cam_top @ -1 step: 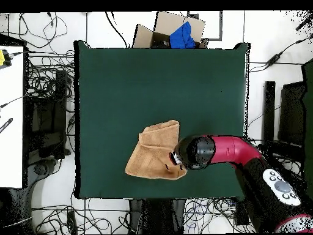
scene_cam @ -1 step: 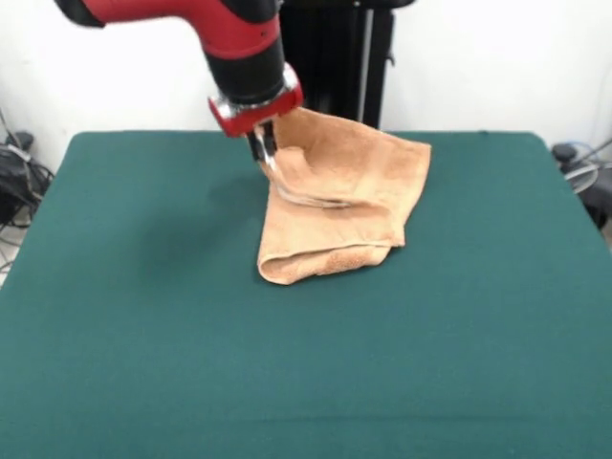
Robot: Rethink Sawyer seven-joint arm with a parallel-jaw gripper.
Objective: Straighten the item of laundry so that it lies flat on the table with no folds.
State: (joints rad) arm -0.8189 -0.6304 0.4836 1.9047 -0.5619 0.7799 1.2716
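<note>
The item of laundry (scene_cam @ -1 step: pixel 335 201), a light orange-tan terry towel, lies bunched and folded over itself on the dark green table (scene_cam @ -1 step: pixel 143 316), towards the far middle. A rolled fold forms its near edge and a woven band crosses its centre. My gripper (scene_cam @ -1 step: pixel 265 148) hangs from the red arm at the towel's upper left corner, shut on that raised edge of cloth. From above, the towel (cam_top @ -1 step: pixel 153 156) sits near the table's (cam_top @ -1 step: pixel 122 85) bottom edge, with the gripper (cam_top @ -1 step: pixel 173 157) at its right side under the arm's black wrist.
Cables and dark equipment lie on the floor round the table (cam_top @ -1 step: pixel 43 116). A cardboard box with blue cloth (cam_top @ -1 step: pixel 177 33) stands beyond the table's top edge. The black pedestal column (scene_cam @ -1 step: pixel 335 57) rises behind the towel.
</note>
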